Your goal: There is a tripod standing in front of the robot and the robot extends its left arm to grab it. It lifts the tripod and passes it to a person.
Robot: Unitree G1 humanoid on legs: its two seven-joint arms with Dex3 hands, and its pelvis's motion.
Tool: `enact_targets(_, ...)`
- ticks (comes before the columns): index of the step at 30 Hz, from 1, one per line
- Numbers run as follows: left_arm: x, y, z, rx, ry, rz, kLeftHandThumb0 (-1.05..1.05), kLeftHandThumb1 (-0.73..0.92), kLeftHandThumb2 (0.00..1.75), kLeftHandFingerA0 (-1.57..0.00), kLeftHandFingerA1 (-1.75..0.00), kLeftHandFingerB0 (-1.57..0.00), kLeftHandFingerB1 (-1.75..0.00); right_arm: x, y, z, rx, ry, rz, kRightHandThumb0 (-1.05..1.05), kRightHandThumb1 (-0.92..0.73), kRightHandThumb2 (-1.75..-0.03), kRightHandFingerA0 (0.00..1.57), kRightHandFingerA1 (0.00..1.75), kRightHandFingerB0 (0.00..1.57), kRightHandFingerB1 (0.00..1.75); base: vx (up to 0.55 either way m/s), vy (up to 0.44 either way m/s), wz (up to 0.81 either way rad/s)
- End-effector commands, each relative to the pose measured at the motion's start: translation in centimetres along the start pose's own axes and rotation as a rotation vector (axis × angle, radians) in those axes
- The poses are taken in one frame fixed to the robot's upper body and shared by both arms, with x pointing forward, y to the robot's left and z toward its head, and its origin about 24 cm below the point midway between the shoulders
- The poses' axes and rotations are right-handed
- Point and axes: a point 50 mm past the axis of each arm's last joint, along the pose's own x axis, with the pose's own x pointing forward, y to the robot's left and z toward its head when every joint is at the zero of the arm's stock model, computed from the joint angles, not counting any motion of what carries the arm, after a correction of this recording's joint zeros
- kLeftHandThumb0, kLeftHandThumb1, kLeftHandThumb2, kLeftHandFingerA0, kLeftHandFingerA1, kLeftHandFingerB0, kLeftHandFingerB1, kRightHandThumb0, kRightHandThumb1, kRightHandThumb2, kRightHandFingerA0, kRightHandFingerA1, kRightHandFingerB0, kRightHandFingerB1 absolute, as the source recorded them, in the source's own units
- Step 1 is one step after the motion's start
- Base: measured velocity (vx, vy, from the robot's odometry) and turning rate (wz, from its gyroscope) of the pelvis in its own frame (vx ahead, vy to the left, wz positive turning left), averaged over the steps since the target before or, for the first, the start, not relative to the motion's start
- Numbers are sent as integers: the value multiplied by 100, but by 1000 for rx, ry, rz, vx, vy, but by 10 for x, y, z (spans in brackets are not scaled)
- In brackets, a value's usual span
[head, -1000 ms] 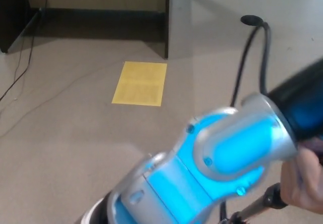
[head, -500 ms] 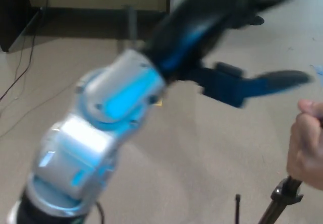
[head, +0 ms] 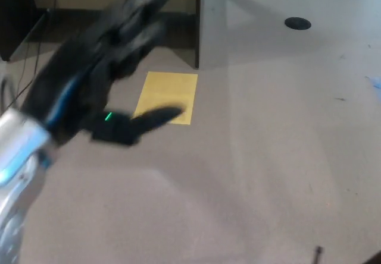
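The left hand [head: 95,91] hangs blurred above the floor [head: 256,151], fingers [head: 158,116] spread and released, holding nothing. A yellow sheet [head: 169,94] lies just beyond it.

Even, soft indoor light, no glare; left hand [head: 101,79] heavily motion-blurred with smeared finger edges, yellow sheet [head: 166,97] and carpet [head: 268,145] fairly sharp, dark furniture [head: 119,14] at top shadowed, faint diagonal shadow band crossing the floor.

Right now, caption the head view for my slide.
Left hand open and empty, blurred above the floor near a yellow sheet; part of a tripod at the bottom right edge, no person visible.
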Motion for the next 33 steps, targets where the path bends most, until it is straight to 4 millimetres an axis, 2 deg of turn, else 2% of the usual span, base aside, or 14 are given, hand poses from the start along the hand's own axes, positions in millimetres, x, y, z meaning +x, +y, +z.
enact_targets(1,-32,13,-43,-43,88,36,-61,39,73,0,-7,0,0,-3,-1,-9,-6,38,14,-40,-72,-62,69,44,49,37,0,0,0)
enact_targets(8,-106,50,-146,20,502,249,-60,38,73,-1,-26,0,-6,-4,-2,-12,-7,49,12,-39,-72,-61,67,43,48,37,0,0,0)
enact_targets(15,-171,52,-194,-55,706,355,-54,35,74,-1,-32,-1,-16,-4,-2,-11,21,46,-31,-39,-70,-61,69,43,49,37,0,0,0)
enact_targets(16,-180,50,-200,-75,742,365,-56,41,53,-6,-29,0,-22,-5,-1,-12,26,40,-41,-39,-70,-60,69,44,49,37,0,0,0)
enact_targets(17,-192,49,-208,-79,800,377,-52,34,74,-1,-30,0,-21,-5,-1,-14,43,50,-50,-40,-68,-61,65,42,46,36,0,0,0)
enact_targets(18,-206,48,-216,-12,870,391,-53,35,70,-5,-34,-5,-19,-6,1,-15,50,55,-54,-40,-69,-61,65,42,44,35,0,0,0)
enact_targets(23,-248,39,-234,168,1086,345,-40,48,57,-16,-33,-7,-21,-13,11,-27,66,88,-43,-41,-71,-61,62,40,40,34,0,0,0)
enact_targets(24,-252,37,-236,168,1106,339,-26,38,90,-2,-48,0,-48,-15,13,-31,71,104,-40,-42,-71,-61,61,40,35,32,0,0,0)
enact_targets(25,-254,35,-237,154,1108,343,-26,40,91,-2,-48,-1,-47,-17,16,-35,76,121,-39,-51,-60,-84,55,53,26,43,0,0,0)
enact_targets(26,-256,33,-238,149,1113,343,-26,40,91,-2,-48,-1,-47,-20,18,-38,76,130,-39,-51,-60,-84,55,53,26,43,0,0,0)
enact_targets(27,-259,31,-239,155,1127,339,-45,46,64,-18,-38,-11,-32,-22,19,-41,80,135,-40,-44,-74,-62,66,41,27,29,0,0,0)
enact_targets(28,-263,30,-242,152,1162,334,-43,47,65,-20,-38,-11,-33,-24,22,-44,88,141,-41,-45,-74,-63,67,42,24,29,0,0,0)
enact_targets(29,-265,29,-244,169,1198,311,-46,49,68,-25,-40,-12,-34,-25,23,-45,108,150,-42,-34,-53,-99,57,65,9,45,0,0,0)
enact_targets(33,-278,20,-247,155,1228,248,-54,57,78,-31,-46,-11,-36,-33,31,-56,72,173,-22,-36,-55,-100,63,67,8,45,0,0,0)
